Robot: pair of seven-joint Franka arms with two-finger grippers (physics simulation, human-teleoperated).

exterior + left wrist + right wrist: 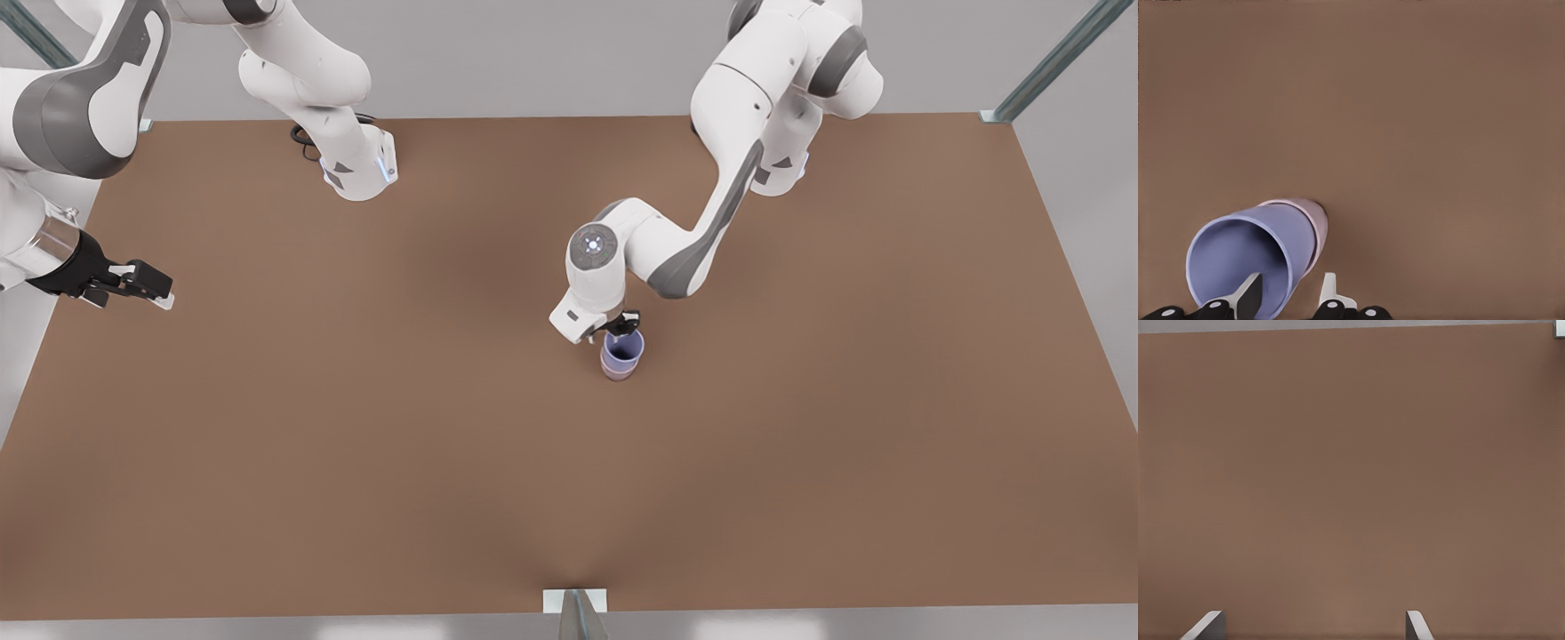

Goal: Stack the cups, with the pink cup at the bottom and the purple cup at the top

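Purple cup [622,350] sits nested in the pink cup [1313,223] mid-bench [356,427], left gripper [1290,293] fingers spread astride its rim, right gripper [142,286] (fingers wide apart) waiting aside.

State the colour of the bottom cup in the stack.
Pale dusty pink; the pink cup shows best in the left wrist view, under the purple cup.

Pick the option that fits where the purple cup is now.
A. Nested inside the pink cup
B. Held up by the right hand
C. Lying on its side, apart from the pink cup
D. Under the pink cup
A: the purple cup sits inside the pink cup, one finger of the left hand inside its rim and one outside.
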